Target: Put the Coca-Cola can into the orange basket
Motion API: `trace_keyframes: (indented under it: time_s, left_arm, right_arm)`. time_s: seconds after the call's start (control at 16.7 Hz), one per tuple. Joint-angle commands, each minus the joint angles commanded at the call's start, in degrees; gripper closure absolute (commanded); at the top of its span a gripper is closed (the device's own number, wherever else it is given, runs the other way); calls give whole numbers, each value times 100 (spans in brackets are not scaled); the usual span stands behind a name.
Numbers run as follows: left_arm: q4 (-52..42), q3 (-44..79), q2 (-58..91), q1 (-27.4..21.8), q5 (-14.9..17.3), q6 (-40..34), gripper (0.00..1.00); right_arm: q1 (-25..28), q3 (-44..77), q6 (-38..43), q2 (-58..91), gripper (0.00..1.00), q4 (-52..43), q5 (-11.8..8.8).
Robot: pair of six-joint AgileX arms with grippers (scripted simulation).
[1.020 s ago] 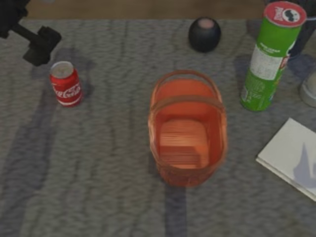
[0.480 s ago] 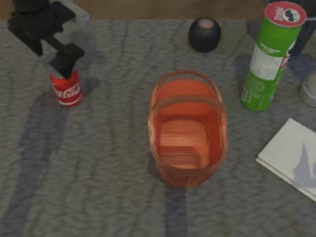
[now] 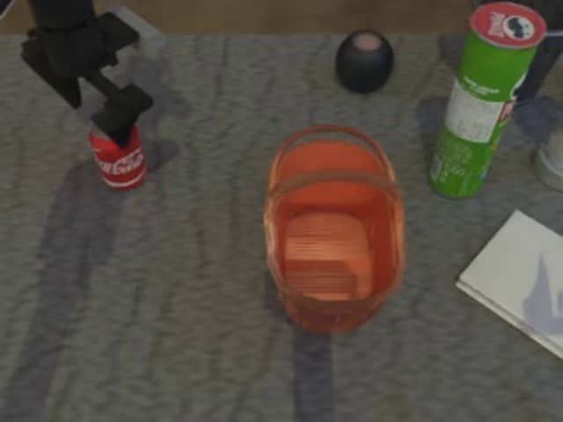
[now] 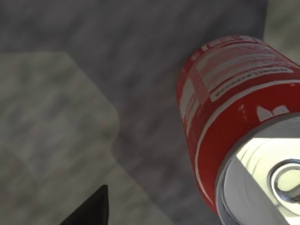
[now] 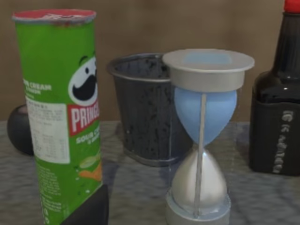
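Note:
The Coca-Cola can (image 3: 119,163) stands upright at the table's left, red with white script; its silver top (image 4: 262,183) fills a corner of the left wrist view. My left gripper (image 3: 120,123) hangs open right over the can's top, covering it from above. One dark fingertip (image 4: 91,211) shows beside the can, apart from it. The orange basket (image 3: 332,230) sits in the middle of the table with nothing in it. My right arm is parked past the far right edge, and one dark fingertip (image 5: 91,208) of its open gripper shows.
A tall green chips tube (image 3: 482,101) stands at the right, a black ball (image 3: 364,61) at the back. White paper (image 3: 523,281) lies at the right edge. An hourglass (image 5: 201,140), a metal bucket (image 5: 140,108) and a dark bottle (image 5: 276,103) stand near the right arm.
My left gripper has swung in from the far left corner to above the can, then settled slightly lower over its top. The can and basket have not moved.

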Motion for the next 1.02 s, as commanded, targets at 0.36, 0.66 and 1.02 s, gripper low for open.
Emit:
trace_keyframes:
  time_s: [0.36,0.66,1.02]
  left_arm:
    - [825,-930,-90,-27,-1,12,0]
    - [1221,-1333,-114,-28,-1,11,0]
    - [1221,-1333,-114,-28,-1,11,30]
  right_arm:
    - [0,0,0,0,0,0,0]
    - [0,0,0,0,0,0,0]
    - [0,0,0,0,0,0,0]
